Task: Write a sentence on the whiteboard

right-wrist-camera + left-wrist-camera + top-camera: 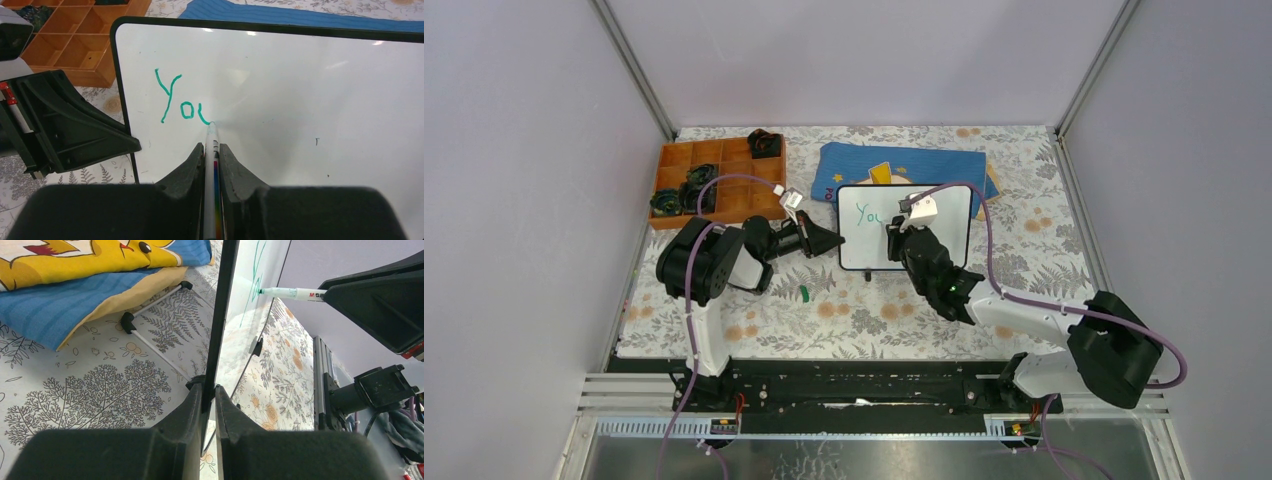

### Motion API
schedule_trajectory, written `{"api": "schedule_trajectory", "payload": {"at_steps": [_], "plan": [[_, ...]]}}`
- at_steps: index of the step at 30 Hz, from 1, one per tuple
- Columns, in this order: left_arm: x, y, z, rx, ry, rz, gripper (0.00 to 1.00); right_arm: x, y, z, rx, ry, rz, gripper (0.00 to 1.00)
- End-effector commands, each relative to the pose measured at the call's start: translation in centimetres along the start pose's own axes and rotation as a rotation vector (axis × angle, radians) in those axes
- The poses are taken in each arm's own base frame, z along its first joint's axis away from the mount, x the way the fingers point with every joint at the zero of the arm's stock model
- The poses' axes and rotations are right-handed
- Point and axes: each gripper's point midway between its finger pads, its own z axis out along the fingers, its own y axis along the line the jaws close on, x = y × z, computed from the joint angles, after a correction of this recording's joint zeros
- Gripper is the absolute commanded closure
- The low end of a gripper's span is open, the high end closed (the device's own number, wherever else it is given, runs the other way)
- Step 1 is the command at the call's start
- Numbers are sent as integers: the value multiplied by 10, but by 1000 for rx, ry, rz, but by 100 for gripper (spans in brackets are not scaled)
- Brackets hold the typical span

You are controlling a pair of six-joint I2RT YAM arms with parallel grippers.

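Currently pinching the whiteboard (300, 100) rim in the left gripper (209, 405), clamping the marker (292, 292) in the right gripper (211, 149); risking tipping it by overpressing, smearing the sentence (181, 102).

Whiteboard (864, 245) before cloth (924, 162), right of tray (732, 201)

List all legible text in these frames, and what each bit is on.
"Yo" plus an unfinished third letter: green handwriting on the whiteboard.
"M&G": small red print on the marker barrel in the left wrist view, slightly blurred.
Blue cloth: cartoon print only, no text.
Nothing else is readable.
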Motion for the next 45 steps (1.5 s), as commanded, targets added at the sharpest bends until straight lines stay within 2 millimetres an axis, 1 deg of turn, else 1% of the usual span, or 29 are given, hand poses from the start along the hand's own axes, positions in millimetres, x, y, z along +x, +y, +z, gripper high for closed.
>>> {"api": "schedule_trajectory", "payload": {"at_steps": [1, 6, 18, 34, 37, 40, 45], "plan": [[18, 2, -1, -21, 48, -25, 100, -16, -14, -4, 62, -43, 8, 100], [18, 1, -1, -18, 50, -24, 100, -20, -18, -3, 74, -51, 5, 100], [20, 1, -1, -19, 56, -20, 100, -37, -11, 5, 67, -76, 6, 100], [21, 1, -1, -20, 61, -19, 100, -46, -7, 10, 56, -86, 7, 100], [21, 1, -1, -21, 62, -18, 100, -45, -10, 4, 53, -86, 15, 100], [22, 2, -1, -23, 62, -19, 100, -52, -16, -11, 49, -101, 33, 100], [21, 2, -1, -24, 60, -17, 100, -59, -34, -31, 83, -121, 33, 100]]}}
